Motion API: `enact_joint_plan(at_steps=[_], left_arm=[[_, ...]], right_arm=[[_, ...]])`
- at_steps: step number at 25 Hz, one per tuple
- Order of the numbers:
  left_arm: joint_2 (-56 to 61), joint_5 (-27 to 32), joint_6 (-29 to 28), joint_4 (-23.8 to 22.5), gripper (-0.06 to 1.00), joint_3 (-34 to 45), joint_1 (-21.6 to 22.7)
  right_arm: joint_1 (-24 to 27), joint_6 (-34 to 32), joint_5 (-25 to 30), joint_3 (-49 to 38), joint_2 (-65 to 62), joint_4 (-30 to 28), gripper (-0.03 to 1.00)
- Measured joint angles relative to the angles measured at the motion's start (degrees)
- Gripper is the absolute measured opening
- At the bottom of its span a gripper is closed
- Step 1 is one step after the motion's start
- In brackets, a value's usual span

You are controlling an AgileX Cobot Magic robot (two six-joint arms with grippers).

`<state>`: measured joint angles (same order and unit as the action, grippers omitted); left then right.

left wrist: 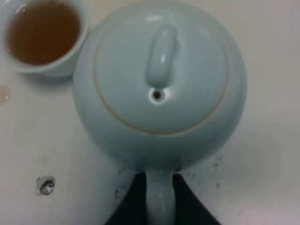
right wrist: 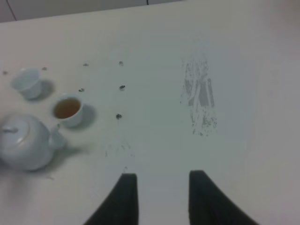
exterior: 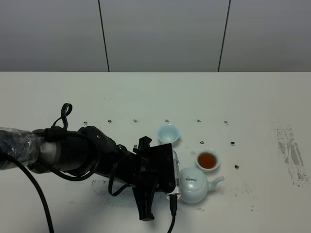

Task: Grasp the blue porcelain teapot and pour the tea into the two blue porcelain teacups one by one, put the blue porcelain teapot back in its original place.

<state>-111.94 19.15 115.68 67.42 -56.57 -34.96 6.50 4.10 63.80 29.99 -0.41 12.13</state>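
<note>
Handle of the blue porcelain teapot sits pinched in the closed left gripper; spout points straight ahead of the gripper; filled teacup stands just beside the pot, off that axis; empty teacup lies farther out the same way, level with the gripper, so pouring likely needs a swing round; right gripper gapes empty, well apart.

White table: teapot, filled teacup, empty teacup.
</note>
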Motion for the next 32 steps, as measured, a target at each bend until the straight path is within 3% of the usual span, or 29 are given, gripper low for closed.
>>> enact_joint_plan(at_steps=[10,15,24,32], left_arm=[[4.4,-0.4,0.4,0.7,0.11,0.0,0.1],[9.6,0.4,-1.2,-4.3,0.11,0.0,0.6],[10.1,10.0,-5.8,-13.8,0.11,-7.8,12.8],[2.1,22.5,-11.3,-25.0,0.11,-25.9,19.7]], right_arm=[[0.0,0.0,0.0,0.0,0.0,0.0,0.28],[0.0,0.0,0.0,0.0,0.0,0.0,0.28],[0.0,0.0,0.0,0.0,0.0,0.0,0.28],[0.0,0.0,0.0,0.0,0.0,0.0,0.28]])
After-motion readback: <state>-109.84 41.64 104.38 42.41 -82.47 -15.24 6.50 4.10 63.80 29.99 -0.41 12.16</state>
